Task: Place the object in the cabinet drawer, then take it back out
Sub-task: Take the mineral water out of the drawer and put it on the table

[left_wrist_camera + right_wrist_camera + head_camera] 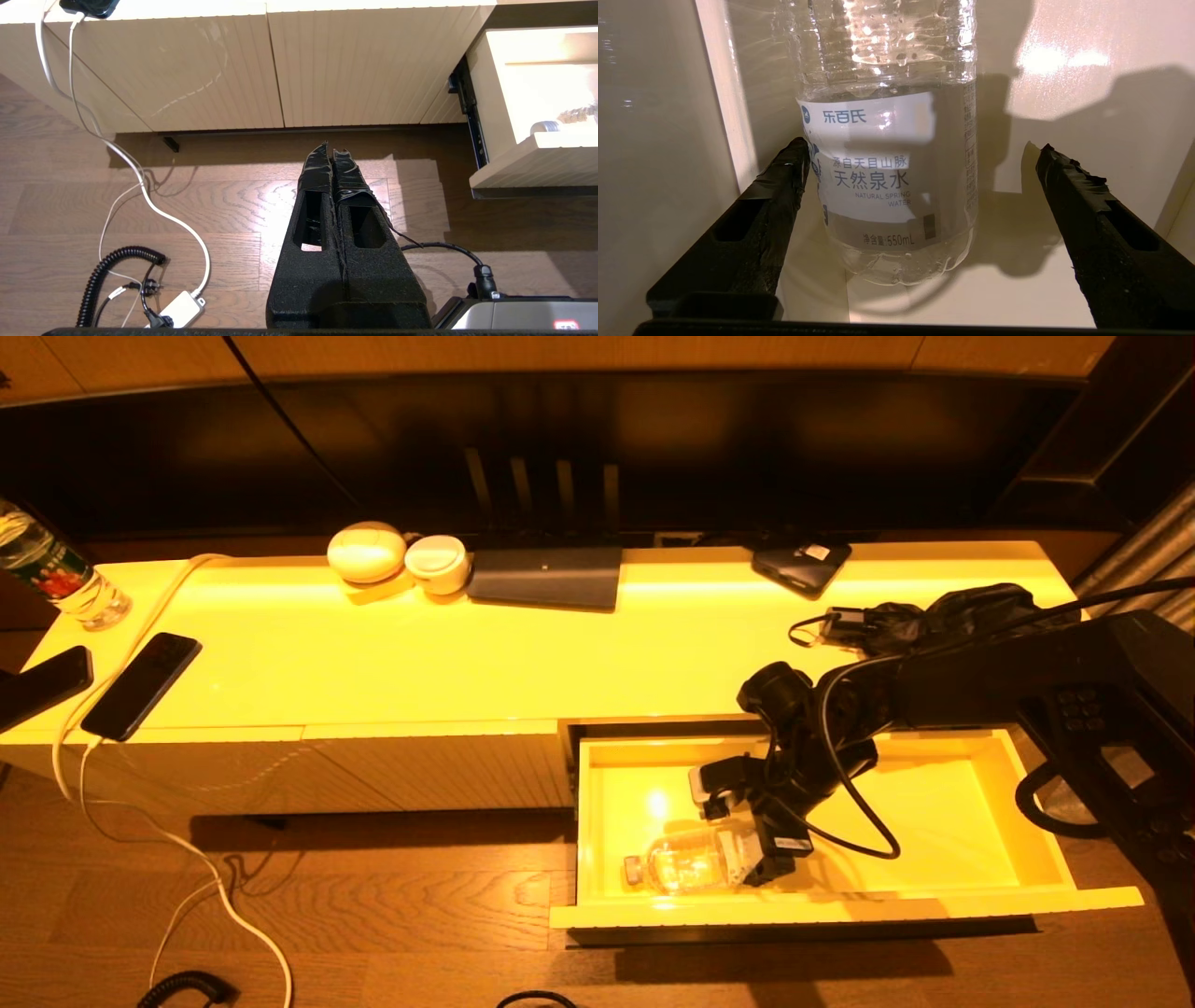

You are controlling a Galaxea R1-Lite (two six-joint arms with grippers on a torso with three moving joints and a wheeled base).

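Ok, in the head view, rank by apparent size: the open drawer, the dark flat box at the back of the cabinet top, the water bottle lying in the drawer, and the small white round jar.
1. cabinet drawer
2. dark flat box
3. water bottle, partly hidden by the right pincer, so less certain
4. white round jar

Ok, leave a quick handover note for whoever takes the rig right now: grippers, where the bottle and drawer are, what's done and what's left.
Right gripper: open, down inside the cabinet drawer, fingers either side of the water bottle, not closed on it.
Left gripper: shut, empty, parked low over the floor in front of the cabinet.
Drawer: pulled open. The bottle lies on its side on the drawer floor near the front wall, cap toward the drawer's left end.
Done: bottle is in the drawer.
Left: close on the bottle and lift it back out.
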